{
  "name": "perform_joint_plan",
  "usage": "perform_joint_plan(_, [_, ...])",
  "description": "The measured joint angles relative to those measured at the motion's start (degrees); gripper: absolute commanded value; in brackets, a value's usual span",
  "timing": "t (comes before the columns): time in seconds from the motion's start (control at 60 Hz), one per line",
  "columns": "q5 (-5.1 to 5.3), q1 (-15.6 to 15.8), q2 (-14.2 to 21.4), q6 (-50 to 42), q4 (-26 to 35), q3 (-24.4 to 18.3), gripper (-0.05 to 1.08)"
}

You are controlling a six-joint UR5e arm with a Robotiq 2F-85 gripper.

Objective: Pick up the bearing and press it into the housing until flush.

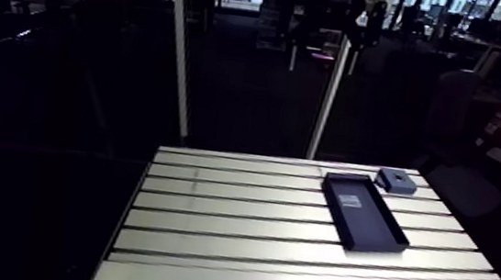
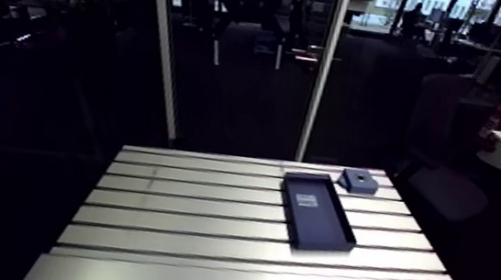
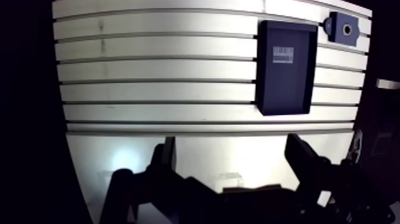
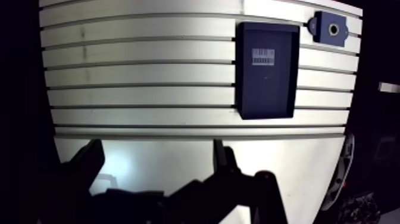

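The housing (image 3: pixel 344 28) is a small blue-grey block with a round hole, standing at the table's far corner, also in the arm view (image 1: pixel 396 180). A small dark round piece (image 3: pixel 326 24) touches its side; I cannot tell whether this is the bearing. My gripper (image 3: pixel 232 146) hangs over the near, smooth strip of the table, open, with nothing between its fingers (image 3: pixel 299 156). Both the housing and the tray lie well ahead of it. The gripper also shows in the arm view.
A dark rectangular tray (image 3: pixel 284 83) with a white barcode label (image 3: pixel 283 55) lies just beside the housing, seen also in the arm view (image 1: pixel 368 224). The slotted aluminium table (image 1: pixel 226 213) stretches wide beside the tray. Darkness lies past its edges.
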State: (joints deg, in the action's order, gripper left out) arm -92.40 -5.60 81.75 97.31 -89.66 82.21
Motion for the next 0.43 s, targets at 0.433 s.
perform_joint_plan(0.433, [0.42, 0.5, -0.02, 0.3, -0.07, 0.19, 0.01])
